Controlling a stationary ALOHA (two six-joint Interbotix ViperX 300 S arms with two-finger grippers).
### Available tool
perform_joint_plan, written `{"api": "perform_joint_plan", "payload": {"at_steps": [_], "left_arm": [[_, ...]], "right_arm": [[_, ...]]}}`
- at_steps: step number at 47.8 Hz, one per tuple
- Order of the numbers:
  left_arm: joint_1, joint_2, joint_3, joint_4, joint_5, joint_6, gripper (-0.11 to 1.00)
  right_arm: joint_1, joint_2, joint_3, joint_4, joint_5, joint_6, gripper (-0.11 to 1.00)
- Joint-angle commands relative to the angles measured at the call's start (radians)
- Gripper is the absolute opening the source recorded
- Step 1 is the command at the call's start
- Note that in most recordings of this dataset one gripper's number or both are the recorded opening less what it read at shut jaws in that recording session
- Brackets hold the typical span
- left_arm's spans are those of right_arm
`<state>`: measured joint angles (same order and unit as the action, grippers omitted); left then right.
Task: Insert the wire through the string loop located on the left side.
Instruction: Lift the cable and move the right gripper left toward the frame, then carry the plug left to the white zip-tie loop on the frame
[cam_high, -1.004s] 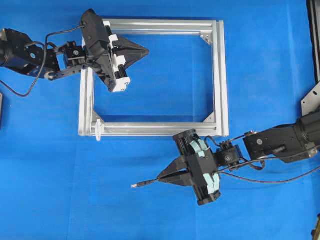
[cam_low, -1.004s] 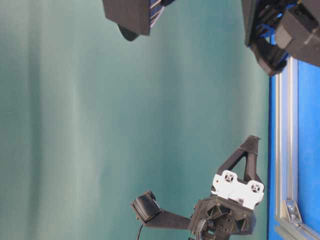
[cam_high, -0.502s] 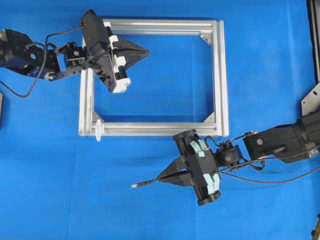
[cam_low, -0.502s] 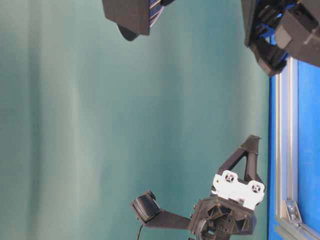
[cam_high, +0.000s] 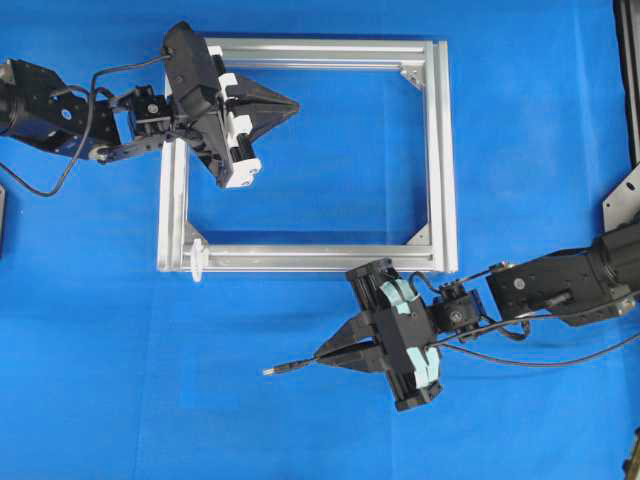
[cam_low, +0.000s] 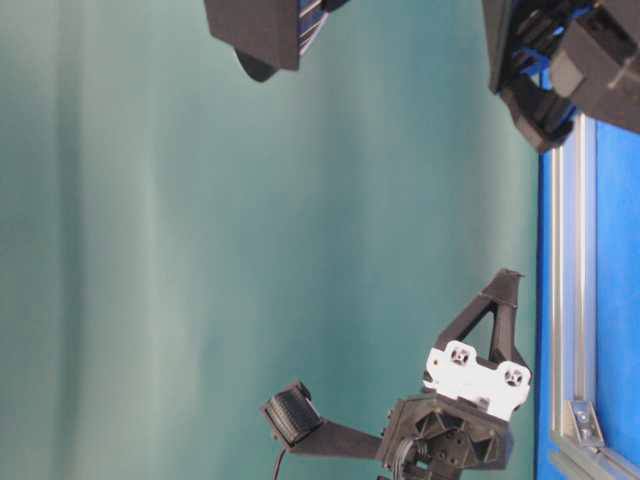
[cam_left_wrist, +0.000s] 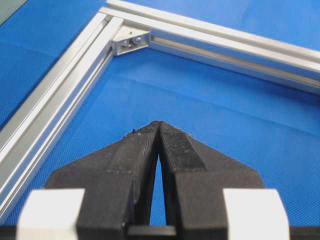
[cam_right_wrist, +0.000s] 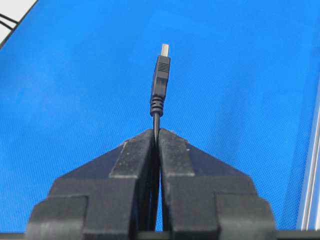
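My right gripper (cam_high: 320, 357) (cam_right_wrist: 156, 131) is shut on the wire (cam_right_wrist: 160, 75), a thin black cable. Its dark plug with a silvery tip (cam_high: 272, 370) sticks out leftward past the fingertips, above the blue mat below the frame. The string loop (cam_high: 196, 258), small and whitish, stands at the lower left corner of the silver frame (cam_high: 440, 150), up and to the left of the plug. My left gripper (cam_high: 293, 102) (cam_left_wrist: 160, 123) is shut on nothing and hovers over the frame's upper left part, pointing right.
A corner bracket (cam_left_wrist: 131, 41) of the frame lies ahead of the left gripper. Blue mat (cam_high: 110, 390) covers the table round the frame. A metal bracket (cam_high: 622, 200) sits at the right edge. The table-level view shows the left gripper's body (cam_low: 470, 400) against a green backdrop.
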<state>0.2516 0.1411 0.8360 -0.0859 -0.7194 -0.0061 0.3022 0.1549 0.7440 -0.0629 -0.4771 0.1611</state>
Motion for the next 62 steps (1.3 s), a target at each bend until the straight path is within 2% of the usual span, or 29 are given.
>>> {"api": "perform_joint_plan", "payload": {"at_steps": [1,17,46,62], "left_arm": [[-0.002,-0.034,-0.008,0.002,-0.005,-0.002,0.0],[-0.002,-0.034,-0.006,0.003,-0.005,-0.002,0.0],[-0.002,-0.04,0.0,0.002,-0.005,-0.002,0.0],[-0.002,-0.04,0.003,0.002,-0.005,0.0,0.0]], "right_arm": [[0.002,-0.032,-0.008,0.002,-0.006,0.002,0.0],[-0.055,-0.04,0.003,0.002,-0.005,0.002,0.0],[-0.227,-0.044,0.018,0.003,-0.002,0.002,0.0],[-0.245,-0.044,0.02,0.003,-0.002,0.002,0.0]]}}
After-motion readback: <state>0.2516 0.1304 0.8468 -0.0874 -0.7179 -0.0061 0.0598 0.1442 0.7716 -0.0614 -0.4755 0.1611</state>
